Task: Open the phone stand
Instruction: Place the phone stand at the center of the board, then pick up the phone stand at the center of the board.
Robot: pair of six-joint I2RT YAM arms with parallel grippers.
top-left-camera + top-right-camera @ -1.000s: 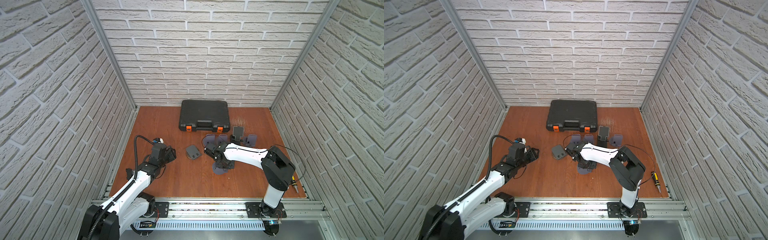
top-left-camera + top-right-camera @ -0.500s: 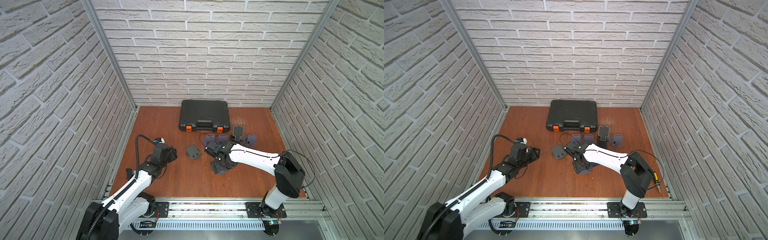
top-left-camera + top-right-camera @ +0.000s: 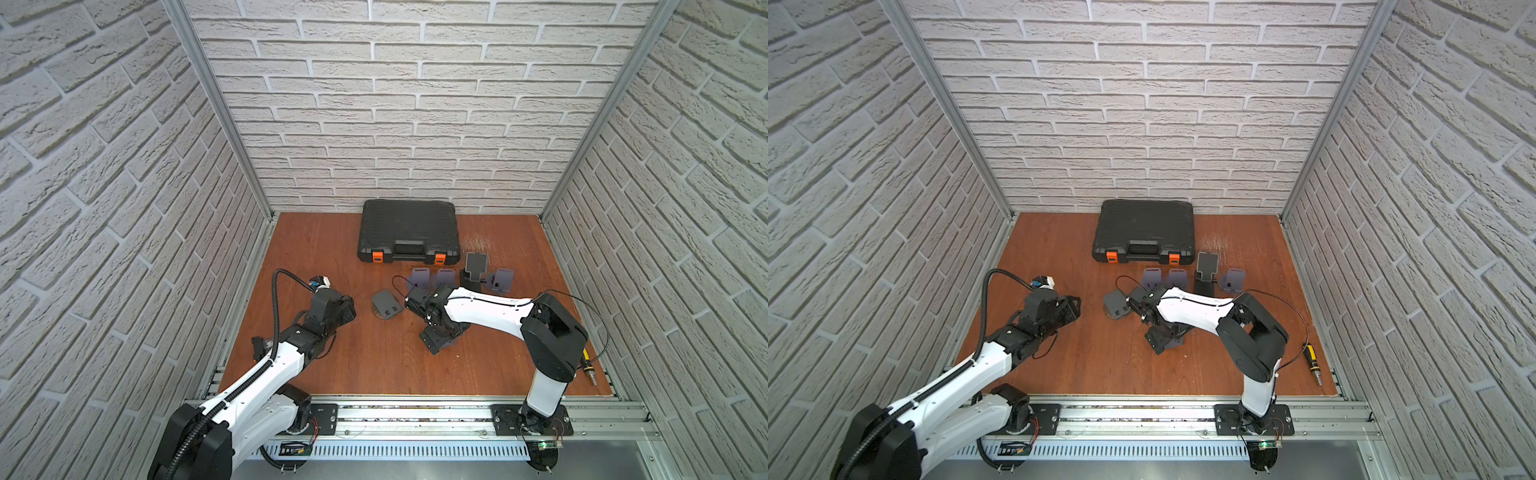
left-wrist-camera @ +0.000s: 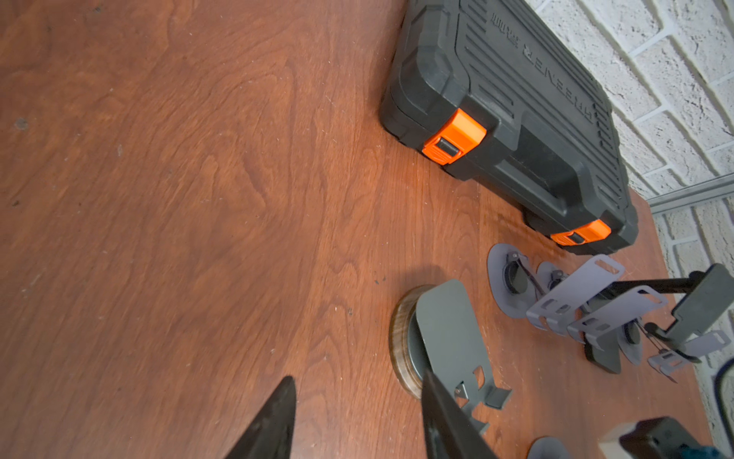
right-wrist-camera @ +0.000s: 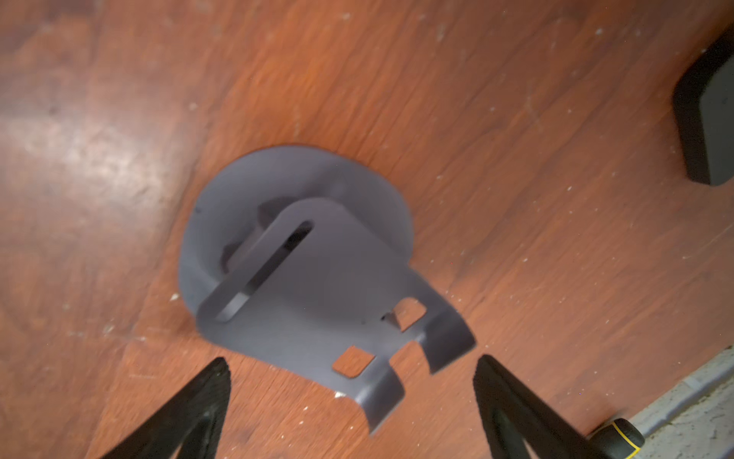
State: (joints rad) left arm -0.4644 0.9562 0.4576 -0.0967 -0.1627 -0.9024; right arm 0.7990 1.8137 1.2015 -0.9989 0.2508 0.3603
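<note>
Right tool (image 5: 351, 359) spread wide | phone stand (image 5: 317, 286) lip faces it

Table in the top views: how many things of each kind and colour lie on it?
Lilac phone stands: 4
Dark grey phone stand: 1
Black phone stand: 1
Black tool case: 1
Screwdriver: 1
Total: 8

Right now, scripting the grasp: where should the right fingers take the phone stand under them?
Probably the phone stand's tilted plate, pinched across its side edges from the hooked end, where the open right fingers sit: it's raised off the round base.
</note>
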